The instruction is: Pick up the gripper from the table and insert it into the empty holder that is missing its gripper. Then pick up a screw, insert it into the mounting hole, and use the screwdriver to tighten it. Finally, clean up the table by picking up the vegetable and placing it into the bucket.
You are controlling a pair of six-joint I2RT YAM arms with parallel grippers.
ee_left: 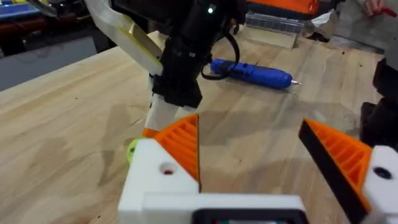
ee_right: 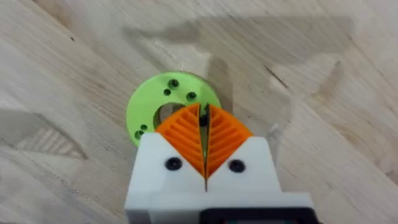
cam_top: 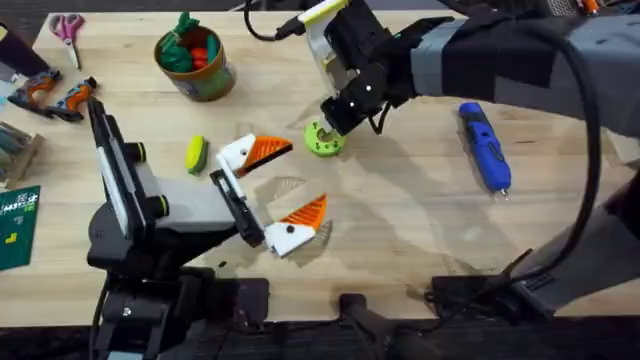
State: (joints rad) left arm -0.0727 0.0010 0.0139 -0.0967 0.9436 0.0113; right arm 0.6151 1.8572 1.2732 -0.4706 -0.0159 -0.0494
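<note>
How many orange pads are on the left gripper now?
2, both on the left gripper: one pad on the finger nearer the green ring, the other on the finger nearer the arms' bases. None seems hidden.

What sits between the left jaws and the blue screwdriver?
In the left wrist view, the right gripper over the green ring stands between the left gripper and the screwdriver.

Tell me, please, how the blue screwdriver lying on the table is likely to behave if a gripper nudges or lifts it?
The screwdriver lies flat on its rounded, roughly cylindrical body, so a sideways nudge would probably roll it across the table. It looks like rigid plastic and should not flex. Its smooth shell may slip between the fingers, and the thin metal tip leaves most weight likely in the body.
</note>
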